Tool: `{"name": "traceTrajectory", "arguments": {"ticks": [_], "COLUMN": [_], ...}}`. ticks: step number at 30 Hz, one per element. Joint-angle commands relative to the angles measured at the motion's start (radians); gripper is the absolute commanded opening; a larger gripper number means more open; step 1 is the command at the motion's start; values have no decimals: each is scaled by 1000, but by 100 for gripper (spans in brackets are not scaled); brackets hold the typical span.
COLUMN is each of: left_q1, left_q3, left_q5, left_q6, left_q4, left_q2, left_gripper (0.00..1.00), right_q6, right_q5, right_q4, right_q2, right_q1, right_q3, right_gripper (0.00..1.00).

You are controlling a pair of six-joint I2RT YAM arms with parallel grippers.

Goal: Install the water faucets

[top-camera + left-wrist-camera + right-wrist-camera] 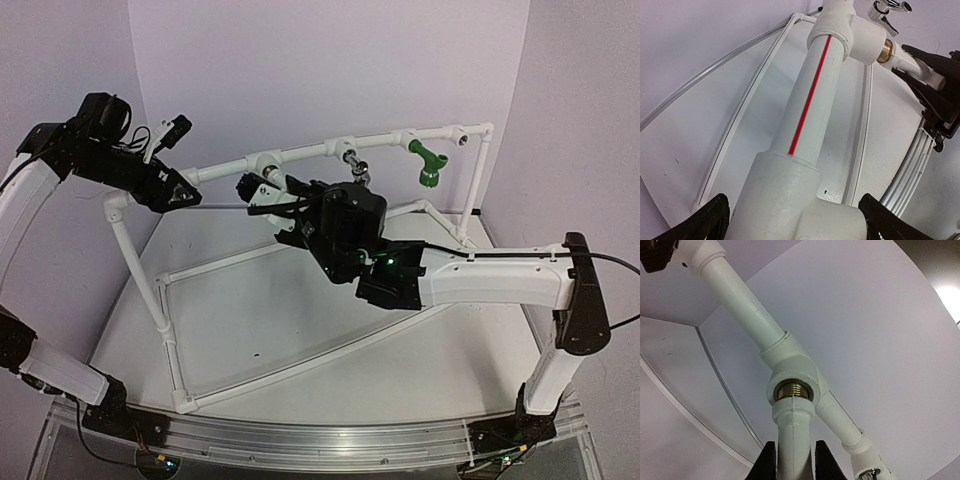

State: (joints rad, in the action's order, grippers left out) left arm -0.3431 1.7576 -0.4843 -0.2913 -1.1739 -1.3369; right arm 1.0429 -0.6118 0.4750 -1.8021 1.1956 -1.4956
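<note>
Caught at the third fitting of the job. Counted two already hanging from the top rail of the pipe frame (300, 152): the chrome tap (356, 166) at 12 o'clock over the table (300, 340), the green tap (430, 166) at 1 o'clock. Clamped the white tap (791, 422) by its body in the right gripper (794, 447), closed narrow, at about 11 o'clock on that rail, brass thread (792, 390) nosed into the socket (790, 365). Showed a ring of bare brass between tap and socket from the left wrist, so judged not yet screwed home. Straddled the tee fitting (805, 220) at 10 o'clock with the left gripper (794, 199), fingers (705, 222) spread wide either side; could not tell whether pressed on it or merely close. Called next, most likely, for turning the tap about its own axis, square to the socket, then releasing and re-gripping for further turns; risked a crossed thread if tilted. Looked small, stubby and all white, plastic by its sheen, with a squared collar (792, 409) behind the thread and a round end poking past the right gripper's black jaws.
</note>
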Motion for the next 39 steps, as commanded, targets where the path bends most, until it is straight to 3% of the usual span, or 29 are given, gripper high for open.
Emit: {"name": "traceTrajectory", "arguments": {"ticks": [1, 16, 26, 33, 39], "left_q1": [-13, -12, -12, -13, -13], "left_q3": [-4, -30, -26, -28, -29], "left_q5": [-49, -45, -36, -31, -27], "left_q6": [29, 34, 31, 31, 32], "left_q4": [-50, -35, -38, -35, -35], "left_q2": [3, 10, 7, 5, 6], "left_gripper": [88, 86, 85, 85, 85], "right_q6": [-56, -285, -392, -339, -369], "right_q5": [51, 52, 66, 102, 109], "right_q4": [60, -135, -126, -2, 5], "right_q2": [-20, -15, 2, 29, 22], "right_q1": [-1, 25, -8, -21, -28], "right_q3": [-107, -214, -119, 15, -12], "right_gripper": [0, 0, 0, 0, 0]}}
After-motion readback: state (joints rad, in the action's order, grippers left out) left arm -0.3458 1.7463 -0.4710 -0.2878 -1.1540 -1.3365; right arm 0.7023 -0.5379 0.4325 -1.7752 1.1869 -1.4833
